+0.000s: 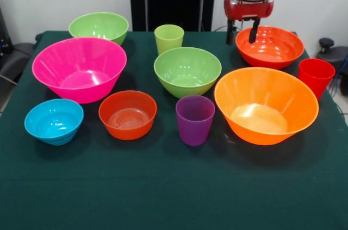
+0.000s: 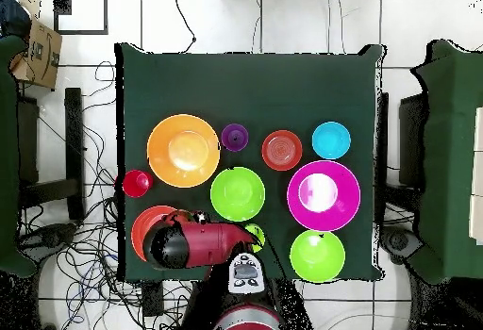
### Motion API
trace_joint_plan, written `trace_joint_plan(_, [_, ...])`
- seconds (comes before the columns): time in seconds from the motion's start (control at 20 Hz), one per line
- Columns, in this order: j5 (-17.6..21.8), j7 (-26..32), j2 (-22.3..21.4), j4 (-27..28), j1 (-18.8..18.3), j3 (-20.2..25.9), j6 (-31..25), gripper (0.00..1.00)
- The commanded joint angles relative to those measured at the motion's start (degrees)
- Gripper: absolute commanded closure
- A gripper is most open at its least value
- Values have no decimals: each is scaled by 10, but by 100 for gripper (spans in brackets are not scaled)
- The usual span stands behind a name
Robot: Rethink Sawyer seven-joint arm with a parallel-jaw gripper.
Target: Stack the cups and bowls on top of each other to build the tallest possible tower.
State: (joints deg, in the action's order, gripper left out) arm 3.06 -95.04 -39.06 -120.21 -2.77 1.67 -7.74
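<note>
My gripper (image 1: 242, 33) is open and empty, and hangs over the near-left rim of the red-orange bowl (image 1: 270, 47). All bowls and cups stand apart and upright; nothing is nested. The pink bowl (image 1: 79, 68), blue bowl (image 1: 54, 120) and small orange-red bowl (image 1: 128, 113) are on the left. One lime green bowl (image 1: 99, 26) is at the back left, the other (image 1: 187, 70) in the middle. The lime green cup (image 1: 169, 38), purple cup (image 1: 194, 119), large orange bowl (image 1: 265, 104) and red cup (image 1: 316, 76) stand around them. In the overhead view my arm (image 2: 189, 243) hides the gripper.
The table (image 1: 163, 192) has a dark green cloth. The red cup stands close to its edge. In the overhead view, cables lie on the floor around the robot's base (image 2: 245, 274), dark chairs stand on both sides and a cardboard box (image 2: 38, 48) sits at the upper left.
</note>
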Motion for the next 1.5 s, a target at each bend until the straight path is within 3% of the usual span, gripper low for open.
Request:
trace_joint_plan(0.05, [-21, -100, 51, 42, 13, 34, 12, 0])
trace_joint_plan(1.5, [-2, -131, 194, 102, 46, 9, 130, 0])
